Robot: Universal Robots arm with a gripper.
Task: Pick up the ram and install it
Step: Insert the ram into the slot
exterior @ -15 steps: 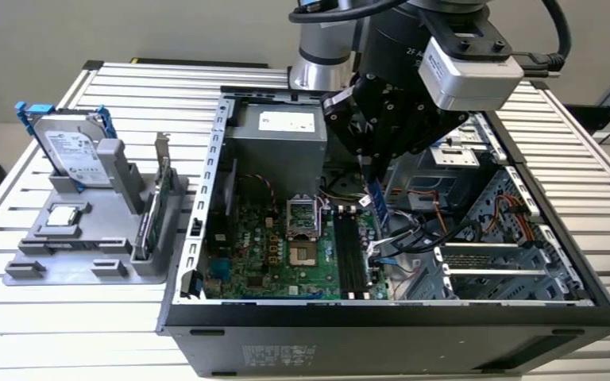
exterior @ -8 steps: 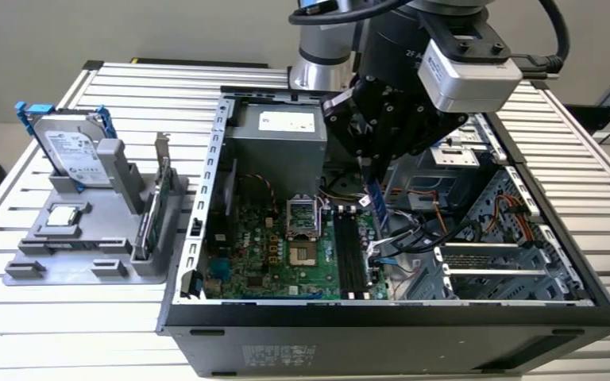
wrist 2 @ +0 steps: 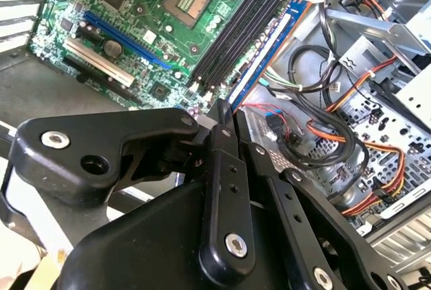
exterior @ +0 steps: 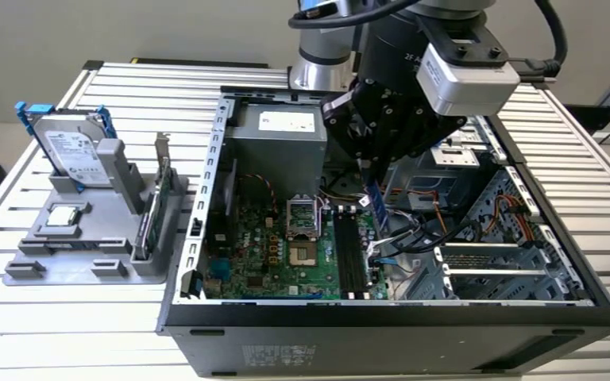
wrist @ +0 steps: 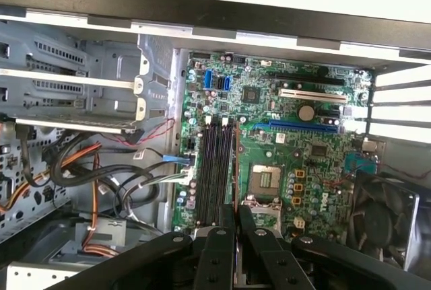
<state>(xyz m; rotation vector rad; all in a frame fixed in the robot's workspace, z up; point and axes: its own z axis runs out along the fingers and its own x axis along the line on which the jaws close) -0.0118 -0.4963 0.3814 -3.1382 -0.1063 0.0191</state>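
I read the end effector (exterior: 368, 176) as clenched on the ram (exterior: 375, 205), which hangs just under it inside the case (exterior: 390, 325), above the black slots (exterior: 349, 255) and apart from them, its long axis lining up with theirs in both wrist views.

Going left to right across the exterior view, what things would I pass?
In order: hard drive → card → motherboard → ram → drive cage.

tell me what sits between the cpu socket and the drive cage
Going from the cpu socket to the drive cage: the black memory slots, then loose cables, in the first wrist view.
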